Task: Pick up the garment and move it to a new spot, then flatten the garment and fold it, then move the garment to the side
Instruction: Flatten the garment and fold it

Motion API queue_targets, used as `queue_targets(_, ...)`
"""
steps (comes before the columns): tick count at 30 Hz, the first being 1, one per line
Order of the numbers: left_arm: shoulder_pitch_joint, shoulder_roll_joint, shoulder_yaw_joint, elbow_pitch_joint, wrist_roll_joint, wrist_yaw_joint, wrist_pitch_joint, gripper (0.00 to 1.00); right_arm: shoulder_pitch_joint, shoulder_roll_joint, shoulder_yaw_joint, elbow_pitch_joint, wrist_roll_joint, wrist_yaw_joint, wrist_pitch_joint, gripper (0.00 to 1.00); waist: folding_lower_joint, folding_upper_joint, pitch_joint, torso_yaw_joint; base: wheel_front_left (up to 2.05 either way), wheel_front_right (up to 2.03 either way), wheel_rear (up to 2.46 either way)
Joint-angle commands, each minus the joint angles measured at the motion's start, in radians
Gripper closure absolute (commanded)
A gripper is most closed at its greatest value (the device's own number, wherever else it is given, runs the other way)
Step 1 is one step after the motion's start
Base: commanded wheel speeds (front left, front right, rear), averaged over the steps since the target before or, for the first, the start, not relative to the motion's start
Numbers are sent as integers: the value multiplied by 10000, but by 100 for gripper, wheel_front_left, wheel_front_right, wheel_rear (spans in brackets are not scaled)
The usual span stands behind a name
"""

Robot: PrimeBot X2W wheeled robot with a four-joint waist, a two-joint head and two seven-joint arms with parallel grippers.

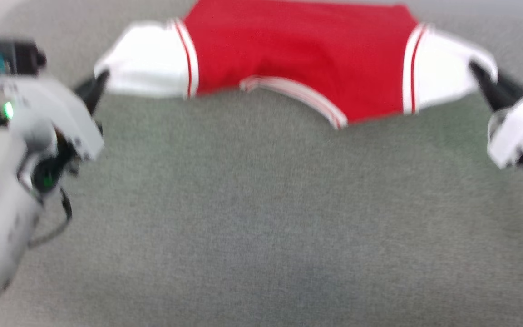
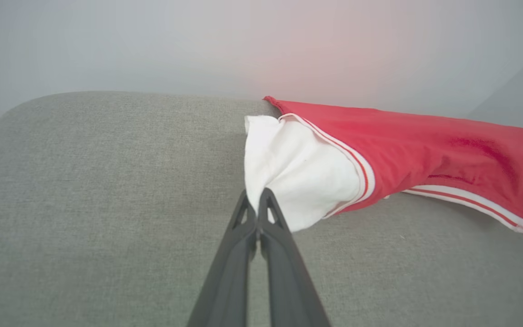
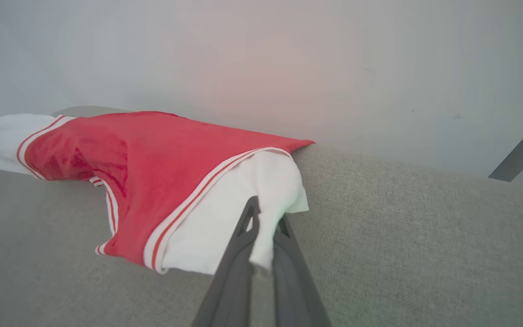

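At the grey tabletop's (image 1: 261, 218) far edge, the garment (image 1: 298, 59) spans between left end effector (image 1: 100, 84) and right end effector (image 1: 477, 72), each clamped on a white sleeve (image 2: 298, 172); draw both evenly, keeping it taut.

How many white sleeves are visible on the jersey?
2, both on the red jersey T-shirt: one sleeve at its left end, pinched by the left gripper; the other sleeve at its right end, pinched by the right gripper.

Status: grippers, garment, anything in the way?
Left gripper shut on garment, one white sleeve. Right gripper shut on the other sleeve. Garment stretched between them over grey surface. Nothing seen in the way.
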Motion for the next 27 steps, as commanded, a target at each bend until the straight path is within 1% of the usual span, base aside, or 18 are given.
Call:
queue_targets(1, 662, 237, -11, -367, -147, 150, -72, 100, 729, -196, -156, -501, 162, -3, 256, 100, 0, 0, -1632, -349, 0, 0, 0)
queue_targets(3, 1522, 526, -3, -1019, -329, 419, -143, 100, 1707, -368, -323, -1159, 259, -3, 700, 100, 0, 0, -1988, -406, 0, 0, 0)
queue_targets(6, 2803, 1051, 46, -2341, -607, 1034, -304, 100, 3074, -510, -723, -2123, 441, -3, 1369, 100, 0, 0, -2426, -493, 0, 0, 0)
queue_targets(13, 5806, 2486, 193, -5940, -1298, 3171, -621, 100, 5941, -470, -1813, -4026, 520, -3, 2749, 100, 0, 0, -2959, -616, 0, 0, 0)
queue_targets(15, 6572, 2862, 211, -6795, -1469, 3741, -720, 100, 6629, -410, -2106, -4470, 560, -3, 3181, 100, 0, 0, -3004, -631, 0, 0, 0)
queue_targets(18, 7629, 3293, 313, -7900, -1894, 4484, -957, 100, 7560, -339, -2371, -5147, 583, -1, 3906, 100, 0, 0, -3029, -681, 0, 0, 0)
queue_targets(20, 8259, 3497, 403, -8496, -2144, 4909, -1179, 100, 8117, -312, -2541, -5523, 623, -3, 4366, 100, 0, 0, -3013, -703, 0, 0, 0)
queue_targets(22, 8888, 3623, 435, -9032, -2445, 5214, -1361, 100, 8613, -246, -2671, -5900, 705, -1, 4831, 100, 0, 0, -2988, -728, 0, 0, 0)
queue_targets(27, 10047, 3873, 511, -9909, -2957, 5847, -1766, 100, 9553, -131, -3152, -6520, 711, -3, 5668, 100, 0, 0, -2897, -742, 0, 0, 0)
